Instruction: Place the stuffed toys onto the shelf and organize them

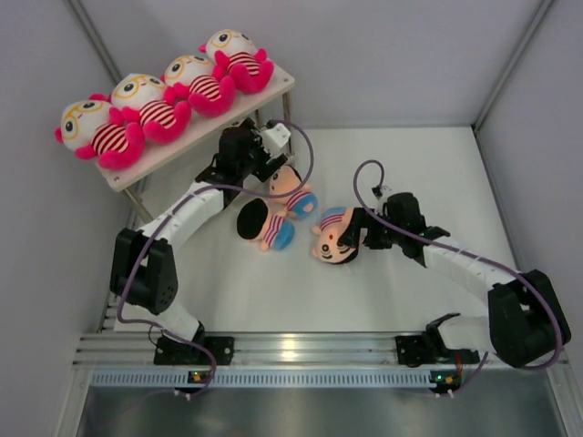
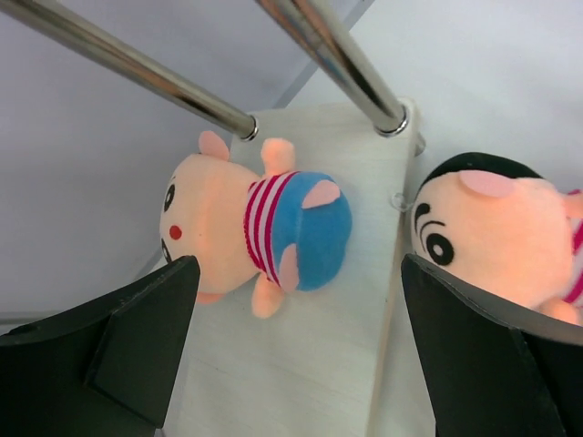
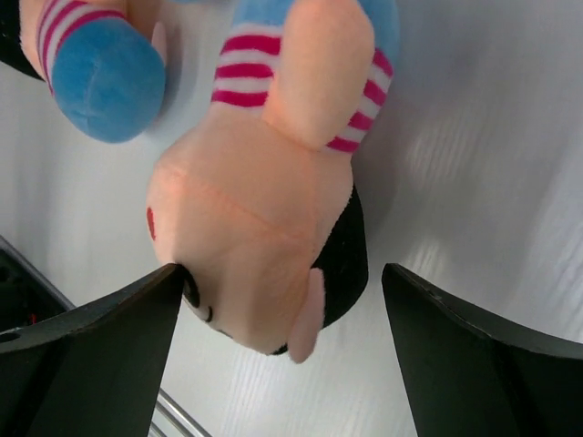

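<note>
Opens on the shelf (image 1: 150,160), with four pink toys (image 1: 155,109) lined along the top board, above and ahead of the left gripper (image 2: 299,266). Finds that gripper spread wide, clamped on nothing, nosed in under the top tier. Spots a black-haired doll (image 2: 246,223) just ahead of its fingers, lying down on the lower board (image 2: 310,364), clear of both pads. Catches a second doll (image 2: 492,228) out beyond one finger, past the board's edge.

Over to the right gripper (image 3: 282,273): also parted, straddling the head of a third doll (image 3: 264,228) on the table (image 3: 474,137). Puts one finger right at the cheek, the other just clear, so no squeeze yet. Glimpses a fourth doll (image 3: 100,73) a little further ahead.

Reads as light, soft plush: likely to squash and spring back, unlikely to slip or break. Best taken across the big round head, or around the striped middle for a narrower bite. Better to skip the stubby limbs, probably too floppy to steer by.
</note>
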Controlling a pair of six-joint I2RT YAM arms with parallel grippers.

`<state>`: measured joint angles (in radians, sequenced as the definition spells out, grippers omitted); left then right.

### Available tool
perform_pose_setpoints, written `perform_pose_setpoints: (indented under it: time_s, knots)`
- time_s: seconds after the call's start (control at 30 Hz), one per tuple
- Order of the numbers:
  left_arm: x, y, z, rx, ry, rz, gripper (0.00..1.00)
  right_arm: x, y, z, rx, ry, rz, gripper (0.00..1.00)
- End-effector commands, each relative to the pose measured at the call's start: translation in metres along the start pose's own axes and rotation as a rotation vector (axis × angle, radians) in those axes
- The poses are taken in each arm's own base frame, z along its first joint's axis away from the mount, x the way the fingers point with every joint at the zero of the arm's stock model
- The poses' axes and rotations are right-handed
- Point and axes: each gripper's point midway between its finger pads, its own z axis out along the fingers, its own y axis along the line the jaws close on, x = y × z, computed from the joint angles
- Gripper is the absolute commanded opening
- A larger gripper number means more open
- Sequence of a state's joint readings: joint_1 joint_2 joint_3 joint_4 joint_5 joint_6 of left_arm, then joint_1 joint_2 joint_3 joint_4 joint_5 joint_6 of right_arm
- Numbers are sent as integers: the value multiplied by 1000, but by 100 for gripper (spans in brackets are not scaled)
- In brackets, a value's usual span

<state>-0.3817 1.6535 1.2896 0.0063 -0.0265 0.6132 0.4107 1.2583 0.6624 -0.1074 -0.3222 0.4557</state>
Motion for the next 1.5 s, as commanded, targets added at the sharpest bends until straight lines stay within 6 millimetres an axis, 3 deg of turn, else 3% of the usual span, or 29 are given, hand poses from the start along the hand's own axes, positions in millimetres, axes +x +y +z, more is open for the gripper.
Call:
perform_pose_setpoints:
  time_s: [0.0, 0.1, 0.17, 0.2, 0.23, 0.27, 0.3, 0.33, 0.37, 0.47, 0.5, 0.53, 0.63, 0.83, 0.9, 0.97, 1.07, 1.33, 1.47]
  knots:
    - [-18, -13, -24, 98, -70, 37, 98, -3, 27, 11, -150, -30, 33, 91]
    - [-24, -17, -36, 139, -89, 66, 98, 10, 33, 26, -169, 26, 20, 91]
    - [-22, -32, -46, 223, -102, 118, 98, 19, 35, 34, -189, 57, 32, 79]
    - [-27, -36, -57, 252, -125, 140, 98, 22, 33, 36, -188, 68, 44, 64]
    - [-27, -43, -65, 295, -140, 169, 97, 23, 33, 35, -192, 77, 40, 36]
    - [-20, -67, -77, 412, -157, 225, 97, 19, 34, 33, -204, 74, 31, 26]
    - [-27, -70, -94, 439, -201, 265, 96, 23, 34, 28, -216, 104, -5, 19]
    - [-28, -79, -105, 484, -236, 306, 96, 19, 39, 20, -235, 99, -42, 4]
    - [-26, -93, -123, 543, -284, 376, 96, 22, 47, 10, -281, 146, -115, 1]
    - [-31, -104, -141, 563, -374, 496, 93, 18, 76, -18, -421, 196, -257, 0]
    - [-34, -107, -150, 556, -429, 590, 92, 25, 78, -23, -431, 232, -297, 0]
    - [-35, -111, -155, 563, -443, 594, 91, 27, 82, -25, -437, 249, -307, 0]
    - [-40, -136, -177, 544, -619, 943, 93, 35, 89, -26, -435, 300, -372, 0]
    - [-32, -189, -211, 598, -831, 1313, 95, 56, 132, -44, -574, 356, -569, 0]
    - [-22, -200, -215, 641, -843, 1396, 95, 64, 144, -52, -609, 379, -618, 0]
    - [-1, -212, -219, 705, -849, 1529, 96, 61, 152, -58, -628, 375, -640, 0]
    - [15, -223, -221, 727, -889, 1653, 97, 60, 160, -64, -649, 377, -664, 0]
    - [30, -228, -218, 760, -897, 1799, 96, 58, 159, -65, -633, 407, -701, 0]
    - [30, -236, -216, 766, -962, 1845, 97, 51, 171, -66, -679, 390, -706, 0]
